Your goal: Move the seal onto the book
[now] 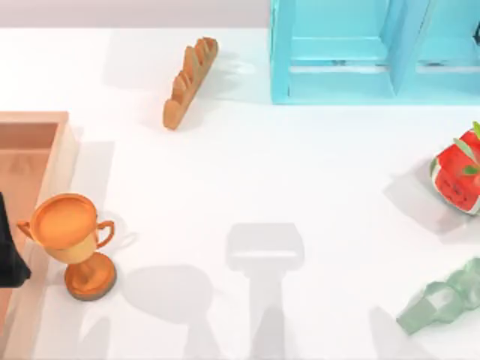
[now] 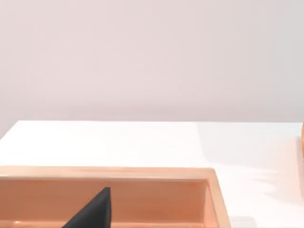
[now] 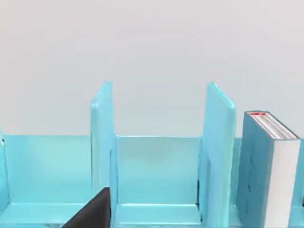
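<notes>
Big white table (image 1: 300, 172) first, and at one o'clock the light-blue shelf cabinet (image 1: 337, 60). Faces the right gripper (image 3: 92, 210) head-on; grip state there: cannot tell. At nine o'clock, the wooden tray (image 1: 45, 120), with the left gripper (image 2: 94, 211) hanging over its inside; grip state: cannot tell either.

Now the book (image 3: 270, 166): stands upright in a cabinet compartment, just beside a divider, white page edges outward. Trouble right there, probably. Offers only a narrow top edge in that pose, so likely tips a small stamp straight off. Pulling it out flat risks scraping the divider or dragging the cabinet.

Down at eight o'clock, the trophy (image 1: 75, 240), tall and surely top-heavy, near the left arm; could go over with one careless sweep. At eleven o'clock, the bread (image 1: 189, 82), well clear. At three o'clock, the red watermelon cube (image 1: 457, 176): red, graspable, easily mistaken for the seal. At four o'clock, a pale green see-through piece (image 1: 442, 300).

Whereabouts of the seal: cannot tell.
</notes>
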`<action>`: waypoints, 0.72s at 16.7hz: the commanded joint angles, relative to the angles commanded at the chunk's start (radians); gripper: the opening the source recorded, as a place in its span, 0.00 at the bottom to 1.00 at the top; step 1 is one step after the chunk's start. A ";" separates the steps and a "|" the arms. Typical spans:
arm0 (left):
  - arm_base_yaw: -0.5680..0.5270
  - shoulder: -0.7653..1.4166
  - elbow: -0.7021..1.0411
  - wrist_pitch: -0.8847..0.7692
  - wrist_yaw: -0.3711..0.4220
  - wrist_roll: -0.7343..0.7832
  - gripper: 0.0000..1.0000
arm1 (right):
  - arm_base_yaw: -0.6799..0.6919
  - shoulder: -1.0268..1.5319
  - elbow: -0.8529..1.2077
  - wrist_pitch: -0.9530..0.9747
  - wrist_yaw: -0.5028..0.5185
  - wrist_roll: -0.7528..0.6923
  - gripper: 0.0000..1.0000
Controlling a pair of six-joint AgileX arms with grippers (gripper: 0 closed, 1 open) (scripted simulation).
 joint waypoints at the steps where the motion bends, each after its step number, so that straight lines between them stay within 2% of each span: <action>1: 0.000 0.000 0.000 0.000 0.000 0.000 1.00 | -0.017 0.094 0.038 0.061 -0.017 0.000 1.00; 12: 0.000 0.000 0.000 0.000 0.000 0.000 1.00 | -0.227 1.428 0.483 0.773 -0.204 0.006 1.00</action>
